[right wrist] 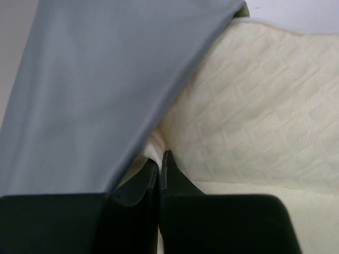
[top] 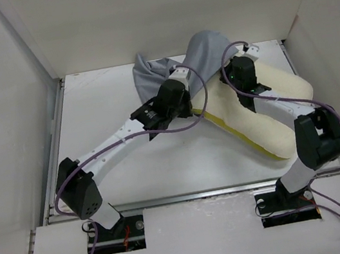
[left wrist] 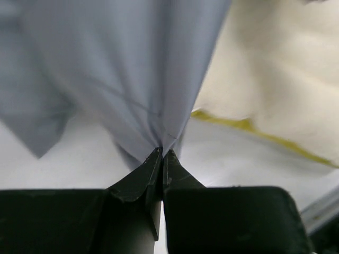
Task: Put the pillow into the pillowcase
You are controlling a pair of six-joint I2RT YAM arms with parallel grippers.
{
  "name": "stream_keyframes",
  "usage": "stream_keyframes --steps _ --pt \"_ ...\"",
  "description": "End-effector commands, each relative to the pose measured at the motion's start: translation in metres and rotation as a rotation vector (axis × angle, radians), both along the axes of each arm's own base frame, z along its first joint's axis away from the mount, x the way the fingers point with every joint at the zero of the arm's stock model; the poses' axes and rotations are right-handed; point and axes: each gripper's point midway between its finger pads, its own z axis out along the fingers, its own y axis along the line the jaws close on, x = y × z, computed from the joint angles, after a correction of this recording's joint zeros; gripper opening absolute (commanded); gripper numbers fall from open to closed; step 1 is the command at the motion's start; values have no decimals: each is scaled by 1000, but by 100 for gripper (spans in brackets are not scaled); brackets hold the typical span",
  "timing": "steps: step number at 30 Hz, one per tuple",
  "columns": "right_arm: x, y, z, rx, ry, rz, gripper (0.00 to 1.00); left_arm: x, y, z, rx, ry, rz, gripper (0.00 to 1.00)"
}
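Note:
The cream-yellow pillow [top: 277, 106] lies slantwise on the right half of the table, its yellow edge band facing left. The grey pillowcase [top: 206, 52] is lifted and bunched over the pillow's far left end. My left gripper [top: 183, 80] is shut on a gathered fold of the pillowcase [left wrist: 132, 79], fingertips pinched together [left wrist: 161, 152], with the pillow [left wrist: 275, 79] to its right. My right gripper [top: 236, 64] sits over the pillow's far end. It is shut [right wrist: 160, 157] on a small fold of the pillow's quilted cover [right wrist: 249, 111], beside the hanging pillowcase [right wrist: 106, 84].
The white table [top: 132, 172] is boxed in by white walls at the left, back and right. A raised lip runs along its near edge [top: 188, 197]. Purple cables loop over both arms above the pillow.

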Motion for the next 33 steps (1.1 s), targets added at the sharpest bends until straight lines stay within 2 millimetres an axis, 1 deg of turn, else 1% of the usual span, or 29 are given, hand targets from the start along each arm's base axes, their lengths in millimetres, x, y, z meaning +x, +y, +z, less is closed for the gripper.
stream_keyframes --steps 1,2,3,4,5,6,7,8,9,10,11,12,14,16,19,20,21,22,23,24,25,26,27,28,29,30,31,32,33 --pt "17 22 80 110 -258 -119 0 -15 -51 94 -163 -155 -201 0" --pt "13 39 75 120 -250 -117 0 -9 -56 126 -194 -219 -213 0" --pt "12 49 66 121 -224 -117 0 -16 -66 136 -206 -227 -263 0" --pt "9 58 66 130 -224 -112 0 -12 -71 142 -215 -237 -263 0" --pt "6 64 56 117 -207 -121 0 -12 -74 151 -220 -250 -275 0" --pt "-4 84 50 108 -191 -92 0 -10 -76 172 -240 -285 -279 0" --pt "-9 91 37 98 -166 -92 0 -7 -76 179 -243 -294 -270 0" --pt "-13 96 29 90 -145 -101 0 -4 -81 178 -240 -291 -270 0" --pt "-20 104 25 74 -133 -104 0 -3 -81 194 -256 -307 -269 0" --pt "-22 107 5 68 -83 -118 0 -1 -82 198 -256 -312 -261 0" --pt "-23 105 -7 60 -50 -133 0 -1 -85 198 -257 -307 -271 0" --pt "-24 103 -17 49 -18 -148 0 -6 -86 215 -281 -329 -279 0" --pt "-27 98 -44 30 79 -200 0 -6 -85 219 -277 -337 -282 0" --pt "-29 95 -49 12 106 -218 0 -1 -77 232 -279 -367 -231 0" --pt "-35 94 -62 -1 144 -207 0 6 -65 241 -273 -387 -179 0" --pt "-38 96 -68 -8 154 -182 3 10 -59 240 -274 -392 -165 0" --pt "-40 98 -58 -27 141 -142 21 17 -54 233 -259 -390 -138 0" --pt "-41 99 -51 -39 129 -115 33 29 -46 223 -245 -373 -107 0" --pt "-41 97 -45 -59 117 -87 47 36 -43 203 -222 -341 -92 0" --pt "-42 95 -26 -77 77 -72 59 42 -38 191 -206 -319 -57 0" --pt "-46 90 -22 -136 82 -53 77 48 -35 173 -185 -289 -32 3" --pt "-45 88 -12 -152 76 -15 88 52 -33 149 -159 -250 -19 26" --pt "-49 88 -9 -186 83 15 100 57 -30 132 -146 -215 1 49" --pt "-51 79 1 -206 76 23 100 55 -31 121 -142 -190 -2 61" --pt "-51 77 7 -218 67 53 100 56 -29 104 -122 -150 0 68" --pt "-53 70 1 -213 91 73 100 51 -25 78 -80 -97 4 85" --pt "-61 62 0 -218 114 77 100 48 -19 72 -80 -80 28 92" --pt "-64 57 -4 -246 122 100 100 41 -10 77 -91 -83 47 96" --pt "-69 52 -10 -249 144 107 100 33 1 54 -60 -51 67 100"
